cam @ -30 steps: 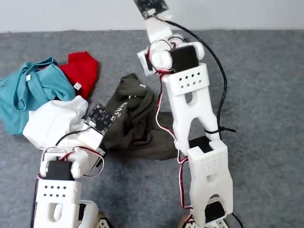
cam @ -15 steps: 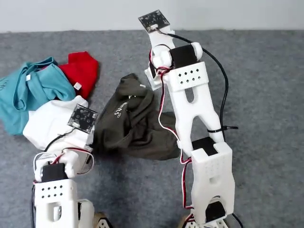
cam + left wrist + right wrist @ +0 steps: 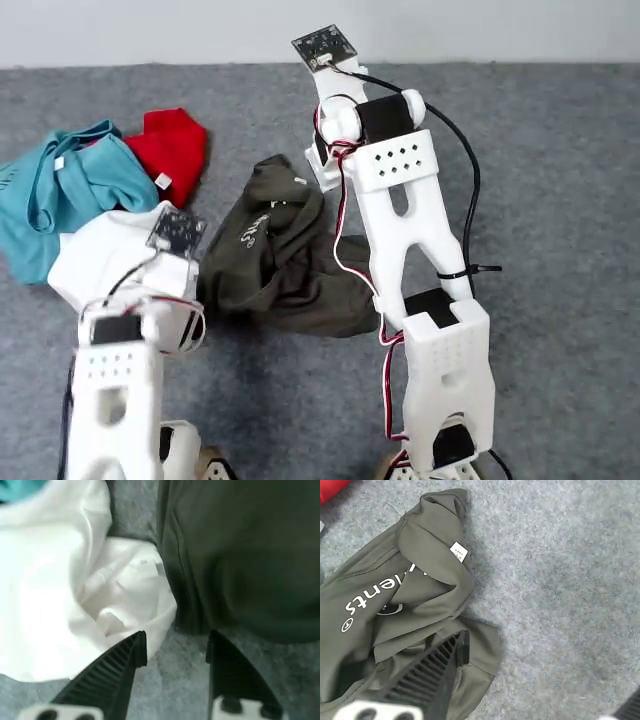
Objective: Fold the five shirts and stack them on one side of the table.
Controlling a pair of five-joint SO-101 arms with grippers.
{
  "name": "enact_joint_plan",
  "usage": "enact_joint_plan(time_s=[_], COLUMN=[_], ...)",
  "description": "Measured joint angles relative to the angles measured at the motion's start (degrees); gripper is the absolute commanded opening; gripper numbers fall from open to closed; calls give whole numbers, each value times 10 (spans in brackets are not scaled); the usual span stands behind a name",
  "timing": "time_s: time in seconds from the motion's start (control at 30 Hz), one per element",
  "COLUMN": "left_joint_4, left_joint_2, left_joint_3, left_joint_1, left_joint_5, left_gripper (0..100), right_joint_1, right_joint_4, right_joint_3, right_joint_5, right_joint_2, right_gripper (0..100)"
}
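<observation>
While the left gripper (image 3: 175, 652) hung low with its jaws spread and nothing between them, bare grey tabletop (image 3: 185, 680) lay in the gap. One finger sat over the edge of the white shirt (image 3: 60, 595), crumpled just beside it. The olive shirt (image 3: 240, 555) lay bunched just beyond the other finger, and the two shirts met ahead of the gripper. The right gripper (image 3: 545, 680) was also spread wide and empty, one finger over the olive shirt's hem and the other out over bare tabletop. Past the white shirt from the left gripper lay the teal shirt (image 3: 60, 190), then the red shirt (image 3: 172, 145). All four were crumpled, none folded.
</observation>
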Motion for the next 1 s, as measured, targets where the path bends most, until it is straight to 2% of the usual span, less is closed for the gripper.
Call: enact_joint_plan(time_s=[0.17,0.37,0.57,0.7,0.83,1.0], left_joint_4=[64,89,89,91,124,137], left_joint_2=[171,313,352,352,352,356], left_joint_3=[-124,-192,-214,-215,-240,-257], left_joint_1=[0,0,2,30,59,62], left_joint_5=[4,8,9,9,6,10], left_gripper=[202,202,202,192,171,172], right_joint_1=[0,0,0,0,0,0], right_joint_4=[0,0,0,0,0,0], right_joint_3=[0,0,0,0,0,0], right_joint_5=[0,0,0,0,0,0], right_joint_2=[0,0,0,0,0,1], right_gripper=[497,497,497,497,497,497])
